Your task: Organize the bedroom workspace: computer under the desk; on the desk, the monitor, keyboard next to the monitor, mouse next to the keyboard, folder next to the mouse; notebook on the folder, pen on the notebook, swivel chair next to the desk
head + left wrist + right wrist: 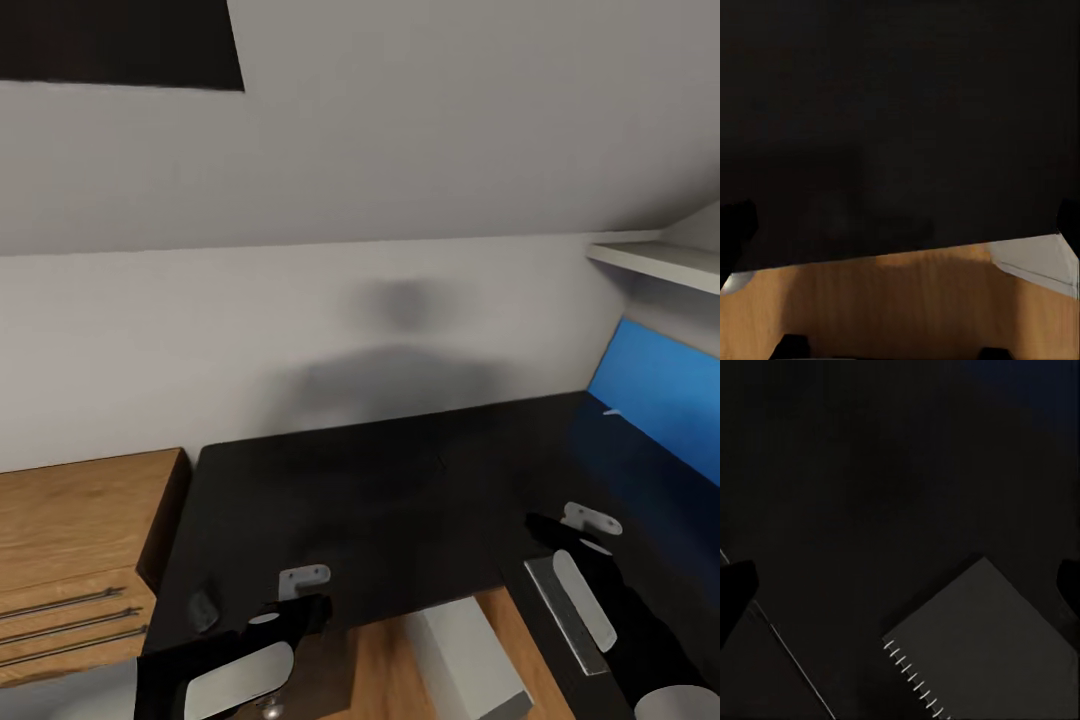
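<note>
Both black arms are seen nearest the head camera. The left gripper (pixel 300 590) sits at 7 o'clock over the front edge of the large L-shaped desk with glossy black top (pixel 400 480); the right gripper (pixel 585 525) sits at 4 o'clock above the desk's right wing. Whether either pair of jaws is spread cannot be told from this view. The tiny rounded dark-grey mouse (pixel 203 607) lies at 8 o'clock near the desk's front left corner. The light grey boxy tower computer (pixel 470 655) stands at 6 o'clock on the light wood floor (pixel 375 670), below the desk edge. A light-wood dresser with bar handles (pixel 75 560) adjoins the desk at 9 o'clock.

Left wrist view: dark fingertips (pixel 736 229) are noted at both side edges, set wide apart and holding nothing, above the desk edge, the floor and a corner of the computer (pixel 1039 259).

Right wrist view: fingertips (pixel 735 589) are likewise wide apart and empty. The thin dark grey spiral-bound notebook (pixel 986 649) lies flat on the desk at 5 o'clock.
</note>
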